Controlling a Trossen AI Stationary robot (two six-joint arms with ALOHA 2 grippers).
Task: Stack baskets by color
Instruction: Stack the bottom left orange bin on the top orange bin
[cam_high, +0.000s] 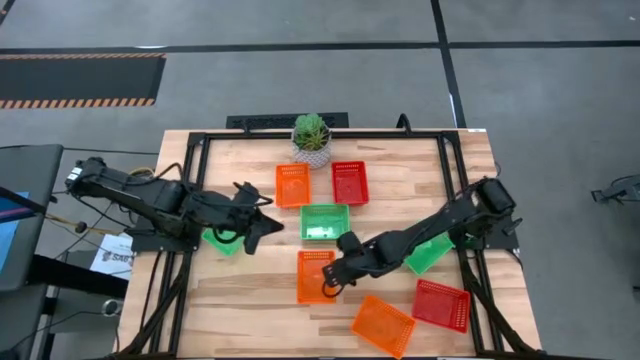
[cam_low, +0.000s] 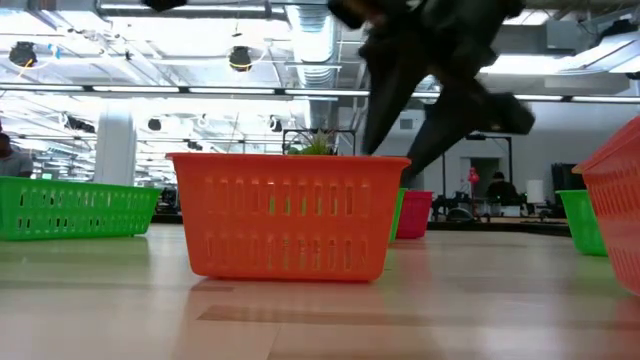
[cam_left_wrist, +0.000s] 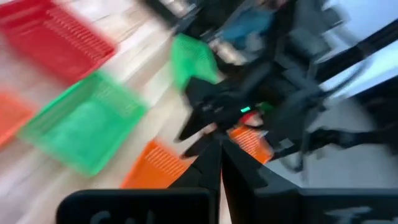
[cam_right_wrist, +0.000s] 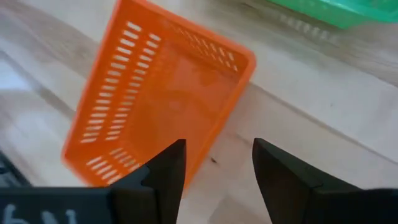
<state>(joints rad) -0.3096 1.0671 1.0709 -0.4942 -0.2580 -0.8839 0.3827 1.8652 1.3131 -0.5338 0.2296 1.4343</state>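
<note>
Orange, red and green baskets lie singly on the wooden table. One orange basket (cam_high: 316, 276) (cam_right_wrist: 168, 93) (cam_low: 290, 215) rests on its base near the middle front. My right gripper (cam_high: 330, 288) (cam_right_wrist: 217, 168) hangs open just above it, slanting down. One finger is over the inside and the other over the table beyond its long wall, and I see no touch. My left gripper (cam_high: 272, 226) (cam_left_wrist: 219, 158) is shut with nothing in it, raised left of the middle green basket (cam_high: 325, 222). Another green basket (cam_high: 222, 241) lies under the left arm.
At the back stand an orange basket (cam_high: 292, 185), a red basket (cam_high: 350, 183) and a potted plant (cam_high: 312, 138). An orange basket (cam_high: 383, 326) and a red one (cam_high: 441, 305) lie at the front right. A green basket (cam_high: 428, 252) lies partly under the right arm.
</note>
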